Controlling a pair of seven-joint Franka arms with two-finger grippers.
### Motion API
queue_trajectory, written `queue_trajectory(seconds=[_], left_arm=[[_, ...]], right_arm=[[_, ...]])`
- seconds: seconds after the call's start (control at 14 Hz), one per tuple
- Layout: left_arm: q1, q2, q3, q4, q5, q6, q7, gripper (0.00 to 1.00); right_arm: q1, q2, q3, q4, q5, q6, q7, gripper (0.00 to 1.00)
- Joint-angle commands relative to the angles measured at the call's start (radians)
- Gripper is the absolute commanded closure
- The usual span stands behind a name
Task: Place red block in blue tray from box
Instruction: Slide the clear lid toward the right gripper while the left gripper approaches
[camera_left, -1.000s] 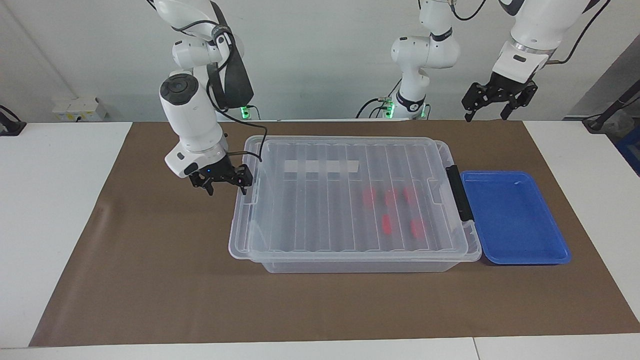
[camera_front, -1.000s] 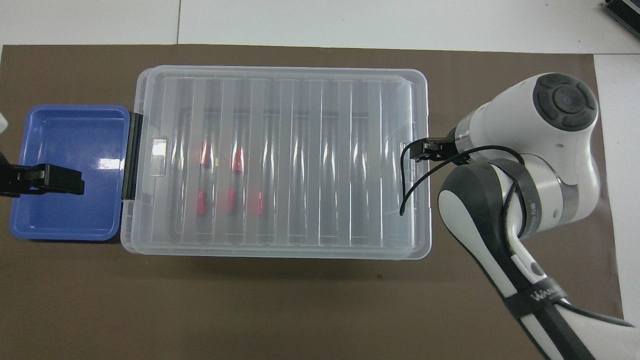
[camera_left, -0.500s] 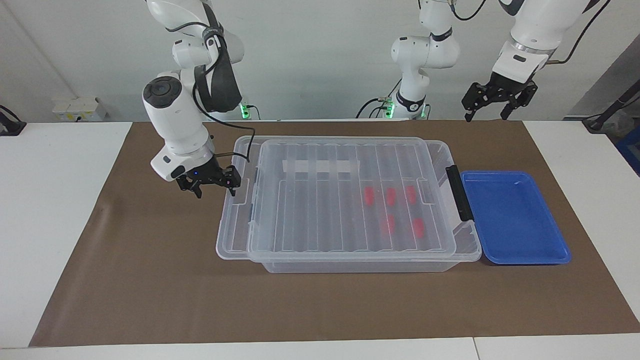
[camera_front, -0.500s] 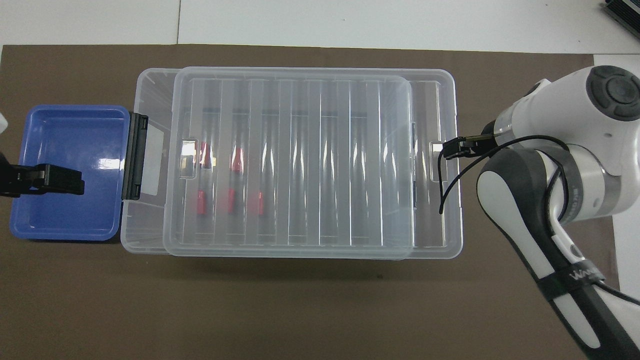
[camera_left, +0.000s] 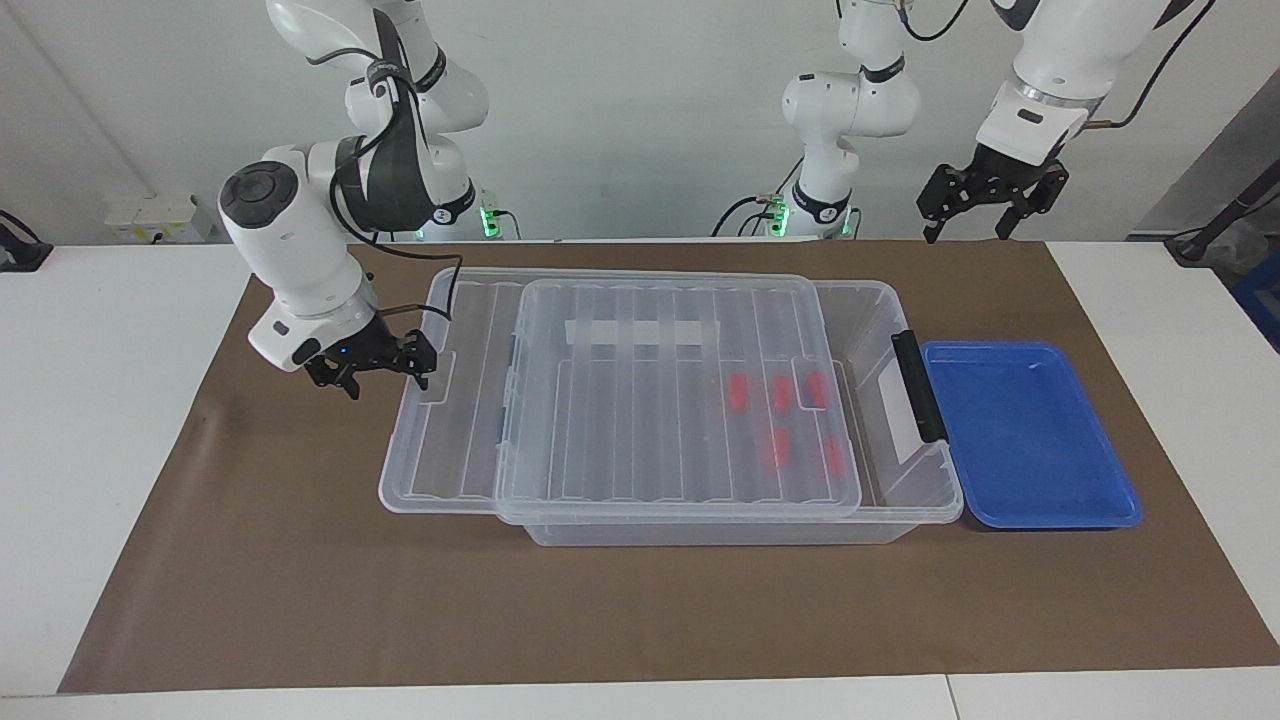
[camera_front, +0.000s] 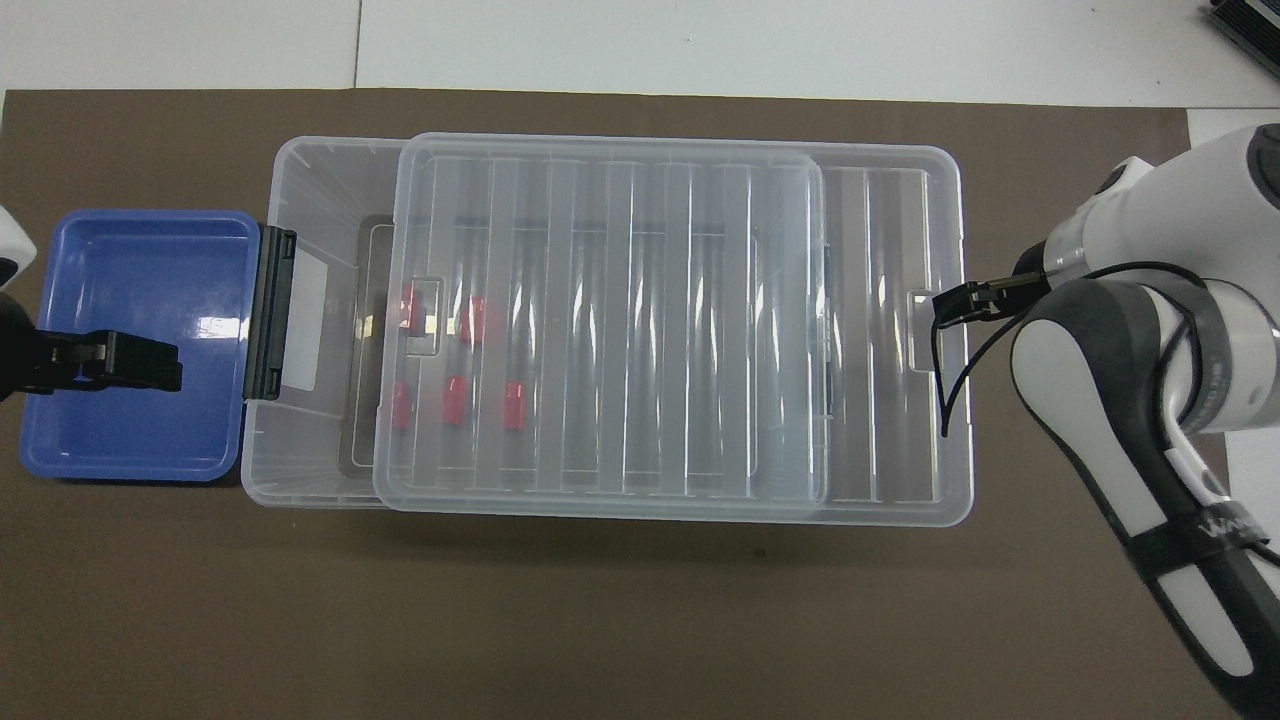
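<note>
The clear box (camera_left: 720, 532) (camera_front: 310, 180) stands mid-table, with several red blocks (camera_left: 780, 395) (camera_front: 458, 398) inside at its left-arm end. Its ribbed lid (camera_left: 450, 440) (camera_front: 890, 400) is slid partway off and overhangs the right arm's end. My right gripper (camera_left: 372, 362) (camera_front: 950, 303) is open at the lid's end tab. The empty blue tray (camera_left: 1030, 440) (camera_front: 120, 430) lies beside the box's black clip (camera_left: 918, 385). My left gripper (camera_left: 985, 205) (camera_front: 140, 362) hangs open, high over the tray.
A brown mat (camera_left: 300, 600) covers the white table (camera_left: 100, 400) under everything. The box's end by the clip is uncovered, showing a whitish label (camera_front: 305, 320). The right arm's cable (camera_front: 945, 400) dangles over the lid's end.
My right gripper has pulled the lid sideways toward the right arm's end, uncovering the box's clip end. The box, tray and blocks stayed put. The left gripper has barely moved.
</note>
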Motion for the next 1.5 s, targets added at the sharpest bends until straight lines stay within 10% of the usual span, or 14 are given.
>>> queue_trajectory(seconds=[0.0, 1.43], left_arm=[[-0.022, -0.022, -0.014, -0.020, 0.003, 0.043, -0.110, 0.00], [-0.050, 0.016, -0.018, -0.084, -0.034, 0.270, -0.252, 0.00]], right_arm=[[0.000, -0.020, 0.006, -0.012, 0.009, -0.022, -0.021, 0.02], [-0.046, -0.088, 0.005, -0.093, -0.002, -0.083, -0.140, 0.03]])
